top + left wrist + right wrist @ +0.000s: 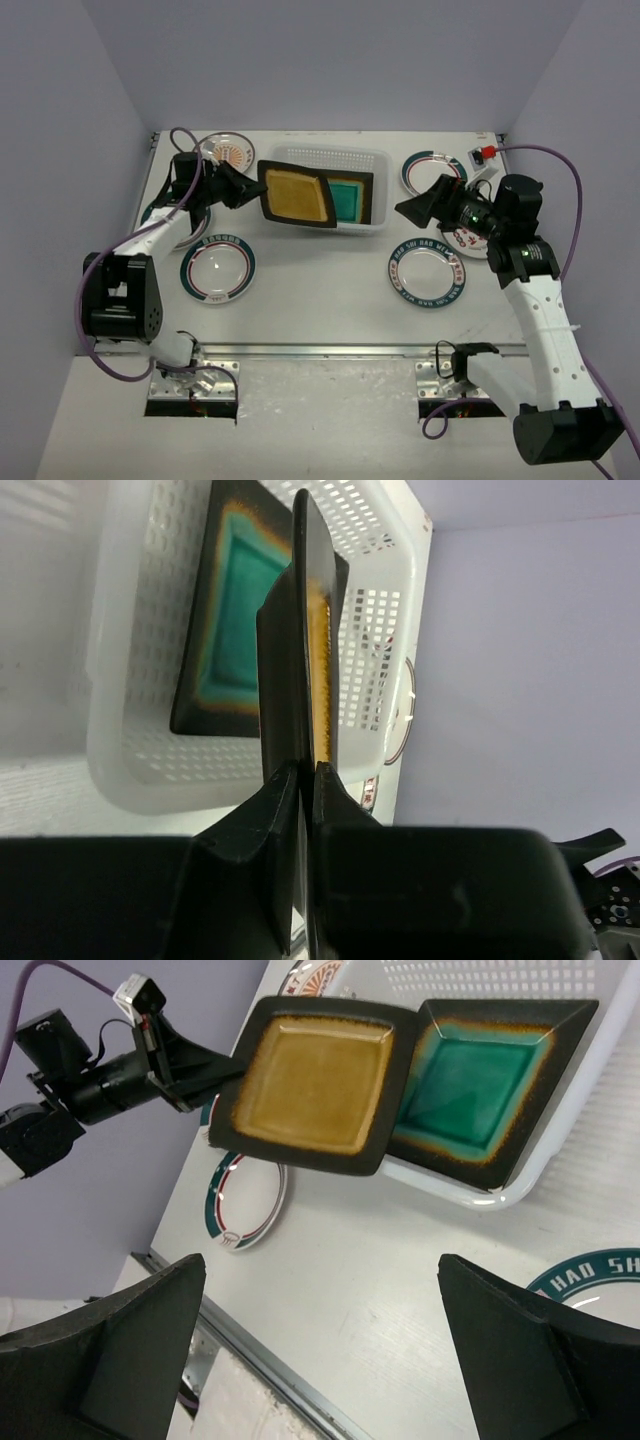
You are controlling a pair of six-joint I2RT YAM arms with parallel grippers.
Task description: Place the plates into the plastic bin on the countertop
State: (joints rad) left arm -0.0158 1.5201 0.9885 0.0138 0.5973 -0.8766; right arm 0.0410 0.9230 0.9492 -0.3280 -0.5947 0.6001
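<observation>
The left gripper (250,187) pinches the edge of the amber square plate (297,197), which hangs over the plastic bin's (330,153) end. Beside the bin, the right gripper (418,203) gapes wide, holding nothing.

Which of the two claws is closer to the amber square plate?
Left. The left gripper clamps the amber plate by its edge, partly over the plastic bin; the right gripper hangs open beyond the bin's right end.

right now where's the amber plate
Top view, centre-left: the amber plate is pinched in the left fingers over the plastic bin's left end, overlapping the teal plate.
</observation>
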